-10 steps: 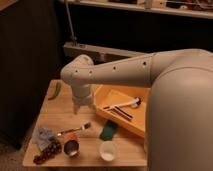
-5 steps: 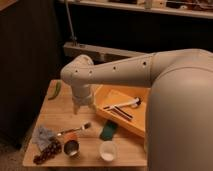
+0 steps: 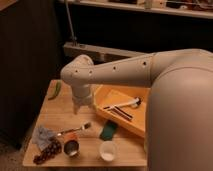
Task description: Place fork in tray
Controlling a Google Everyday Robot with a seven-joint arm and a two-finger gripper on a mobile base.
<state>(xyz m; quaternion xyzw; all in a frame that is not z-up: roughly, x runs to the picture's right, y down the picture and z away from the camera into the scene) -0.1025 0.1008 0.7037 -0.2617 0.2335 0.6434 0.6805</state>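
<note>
The silver fork (image 3: pixel 74 130) lies on the wooden table (image 3: pixel 60 107), left of the green sponge (image 3: pixel 107 131), tines toward the right. The yellow-orange tray (image 3: pixel 116 97) sits at the table's right and holds black-and-white handled utensils (image 3: pixel 122 106). My gripper (image 3: pixel 81 106) hangs from the white arm above the table, just left of the tray's near corner and above the fork, apart from it.
A blue-grey cloth (image 3: pixel 43 135), a bunch of dark grapes (image 3: pixel 46 151), a small metal cup (image 3: pixel 71 147) and a white cup (image 3: pixel 107 150) stand along the front edge. A green pepper (image 3: pixel 57 90) lies at the back left. My arm's bulk covers the right side.
</note>
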